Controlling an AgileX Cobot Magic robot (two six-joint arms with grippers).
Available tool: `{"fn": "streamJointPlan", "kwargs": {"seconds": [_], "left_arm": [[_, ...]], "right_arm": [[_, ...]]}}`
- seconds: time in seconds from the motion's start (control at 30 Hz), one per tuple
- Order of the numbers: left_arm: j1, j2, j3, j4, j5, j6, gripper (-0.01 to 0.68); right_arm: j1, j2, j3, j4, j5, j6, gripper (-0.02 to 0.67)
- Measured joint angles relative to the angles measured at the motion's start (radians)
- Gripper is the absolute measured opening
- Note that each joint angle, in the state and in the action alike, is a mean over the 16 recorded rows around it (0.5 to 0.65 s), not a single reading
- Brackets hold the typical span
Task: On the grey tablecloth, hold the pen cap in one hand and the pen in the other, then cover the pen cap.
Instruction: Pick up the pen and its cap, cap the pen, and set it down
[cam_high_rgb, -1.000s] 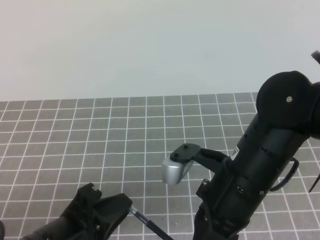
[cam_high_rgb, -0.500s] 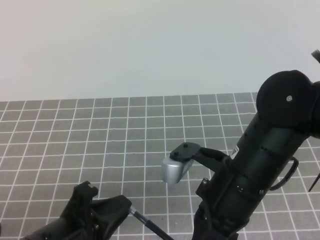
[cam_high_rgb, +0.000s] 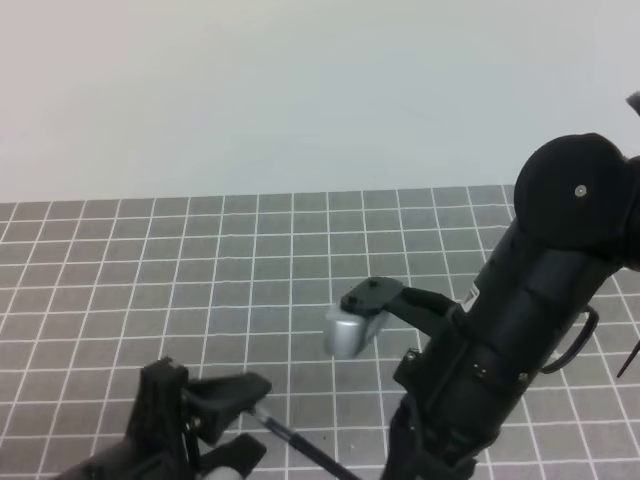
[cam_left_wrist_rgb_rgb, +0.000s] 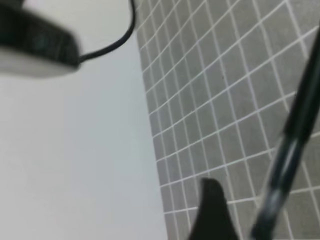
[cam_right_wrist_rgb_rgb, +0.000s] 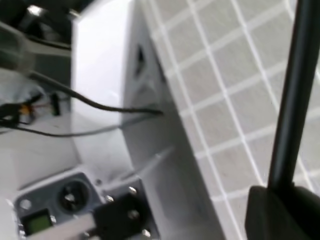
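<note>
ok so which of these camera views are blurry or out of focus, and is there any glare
Exterior high view: evenly lit, no glare; the grey tablecloth grid is fairly sharp, the left gripper at the bottom edge softer. Left wrist view: blurred throughout; the pen is a smeared dark bar. Right wrist view: the pen is soft, and the white surface on the left looks washed out.

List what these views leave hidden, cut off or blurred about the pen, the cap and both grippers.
- Pen: high view, its lower end runs past the bottom edge.
- Pen cap: left wrist view too blurred to show where cap meets pen.
- Right gripper: its jaws are partly cut off in the right wrist view.
- Left gripper: bottom edge cuts it off.
</note>
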Motion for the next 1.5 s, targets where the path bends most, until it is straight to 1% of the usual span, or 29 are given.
{"fn": "streamJointPlan", "kwargs": {"seconds": [0.07, 0.13, 0.3, 0.5, 0.57, 0.63, 0.7, 0.9, 1.1, 1.3, 1.5], "left_arm": [[0.008, 0.001, 0.0, -0.042, -0.032, 0.0, 0.439], [0.015, 0.003, 0.0, -0.094, -0.073, 0.002, 0.411], [0.034, 0.007, 0.0, -0.274, -0.203, 0.031, 0.269], [0.044, 0.013, 0.0, -0.553, -0.364, 0.081, 0.096], [0.044, 0.014, -0.002, -0.646, -0.404, 0.097, 0.049], [0.044, 0.014, -0.005, -0.734, -0.432, 0.112, 0.018], [0.044, 0.014, -0.011, -0.816, -0.451, 0.125, 0.008], [0.044, 0.018, -0.039, -1.026, -0.469, 0.128, 0.008], [0.044, 0.042, -0.083, -1.217, -0.464, 0.132, 0.008], [0.044, 0.077, -0.125, -1.341, -0.452, 0.138, 0.008], [0.044, 0.104, -0.153, -1.397, -0.442, 0.144, 0.008]], "right_arm": [[0.0, 0.0, -0.001, -0.029, -0.016, 0.02, 0.062], [-0.001, 0.0, -0.001, -0.066, -0.044, 0.05, 0.062], [-0.002, -0.001, -0.001, -0.171, -0.153, 0.156, 0.062], [-0.005, 0.003, -0.001, -0.285, -0.334, 0.326, 0.062], [-0.01, 0.01, -0.001, -0.316, -0.394, 0.393, 0.062], [-0.019, 0.022, -0.001, -0.341, -0.442, 0.457, 0.062], [-0.032, 0.041, -0.001, -0.359, -0.48, 0.516, 0.062], [-0.074, 0.122, -0.001, -0.39, -0.548, 0.66, 0.062], [-0.108, 0.213, -0.001, -0.395, -0.571, 0.746, 0.062], [-0.116, 0.273, -0.001, -0.395, -0.582, 0.811, 0.062], [-0.116, 0.3, -0.001, -0.4, -0.59, 0.864, 0.076]]}}
